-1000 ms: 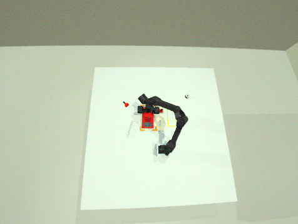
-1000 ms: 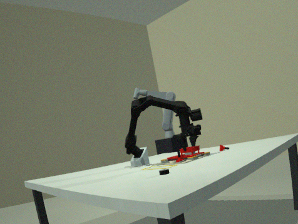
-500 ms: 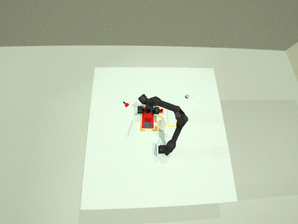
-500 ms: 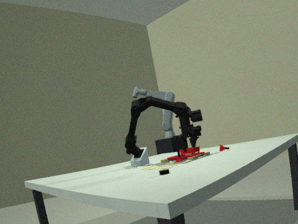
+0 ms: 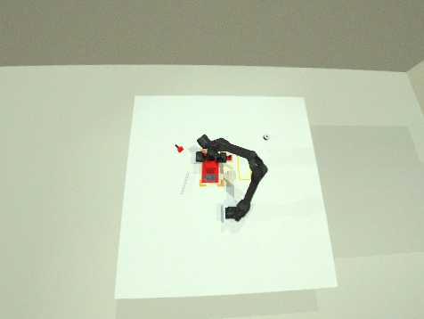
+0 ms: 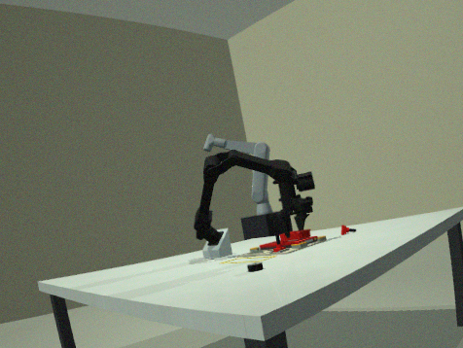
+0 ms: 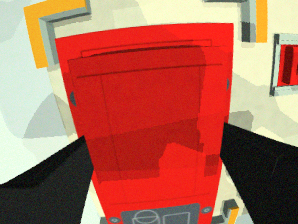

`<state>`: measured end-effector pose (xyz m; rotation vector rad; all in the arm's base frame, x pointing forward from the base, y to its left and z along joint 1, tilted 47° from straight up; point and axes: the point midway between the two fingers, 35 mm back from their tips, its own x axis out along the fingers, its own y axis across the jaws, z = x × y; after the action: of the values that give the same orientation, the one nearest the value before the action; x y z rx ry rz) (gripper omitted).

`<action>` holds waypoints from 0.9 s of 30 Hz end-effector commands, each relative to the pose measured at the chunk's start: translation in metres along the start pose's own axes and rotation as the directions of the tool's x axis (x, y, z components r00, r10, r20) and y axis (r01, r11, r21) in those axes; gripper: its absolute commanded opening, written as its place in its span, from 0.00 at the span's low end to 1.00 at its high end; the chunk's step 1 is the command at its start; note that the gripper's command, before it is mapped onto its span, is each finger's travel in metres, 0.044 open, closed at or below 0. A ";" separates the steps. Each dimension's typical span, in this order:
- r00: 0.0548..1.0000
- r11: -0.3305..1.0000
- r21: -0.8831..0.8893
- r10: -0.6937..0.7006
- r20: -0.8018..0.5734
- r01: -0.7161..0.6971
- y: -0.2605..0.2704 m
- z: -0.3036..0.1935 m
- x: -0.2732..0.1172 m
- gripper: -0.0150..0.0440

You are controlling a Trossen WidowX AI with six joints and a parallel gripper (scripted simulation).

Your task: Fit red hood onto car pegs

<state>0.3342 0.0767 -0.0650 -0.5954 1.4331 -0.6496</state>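
The red hood (image 7: 149, 112) fills the wrist view, held between my two black fingers at its left and right sides. My gripper (image 7: 154, 134) is shut on it. Under the hood sits the car chassis in its jig, marked by orange corner brackets (image 7: 56, 19). The chassis's grey front end (image 7: 160, 219) shows below the hood's near edge. In the top view the gripper (image 5: 210, 156) is over the red car (image 5: 210, 171). In the exterior view the gripper (image 6: 298, 221) hangs low over the car (image 6: 294, 241). The pegs and the engine are hidden by the hood.
A small red part (image 5: 179, 148) lies left of the jig in the top view, right of it in the side view (image 6: 346, 229). A small grey wheel-like piece (image 5: 266, 136) lies at the back right. A black disc (image 6: 254, 266) lies near the front. A yellow outline (image 5: 244, 169) is marked right of the jig. Another red part (image 7: 288, 63) sits at the right edge.
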 end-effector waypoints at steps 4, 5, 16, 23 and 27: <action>1.000 1.000 -0.002 -0.001 0.001 0.001 0.000 0.000 0.000 0.25; 1.000 1.000 0.000 0.000 0.000 0.000 0.000 0.000 0.000 0.25; 1.000 1.000 0.000 0.000 0.000 0.000 0.000 0.000 0.001 0.70; 1.000 1.000 0.000 0.000 0.000 0.000 0.000 0.000 0.001 1.00; 1.000 1.000 0.000 0.001 0.000 -0.001 0.001 0.001 -0.009 1.00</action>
<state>0.3334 0.0762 -0.0635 -0.6026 1.4396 -0.6526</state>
